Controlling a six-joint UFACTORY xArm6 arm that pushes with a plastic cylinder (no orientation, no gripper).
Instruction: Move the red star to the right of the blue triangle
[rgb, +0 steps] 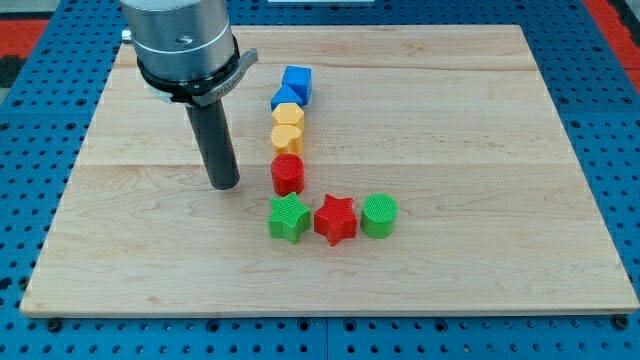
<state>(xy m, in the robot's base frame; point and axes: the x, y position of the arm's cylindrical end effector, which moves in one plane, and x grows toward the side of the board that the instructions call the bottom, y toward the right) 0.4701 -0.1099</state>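
Wooden board (480, 120): green star (288, 218), green cylinder (379, 215) flank red star (335, 219)

Occlusions – camera view

Arm housing (180, 40) cut off by the view's top edge – blue triangle (284, 98) partly hidden behind yellow block (288, 114), shape barely readable.

Ridged plastic-looking red star (335, 219) on a smooth pale wooden board (480, 150), beside a matt dark rod (218, 140)

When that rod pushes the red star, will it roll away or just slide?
The red star will probably slide: it sits flat and low on the smooth wooden board. Its points may make it spin. Wedged between the green star and green cylinder, it would likely nudge them.
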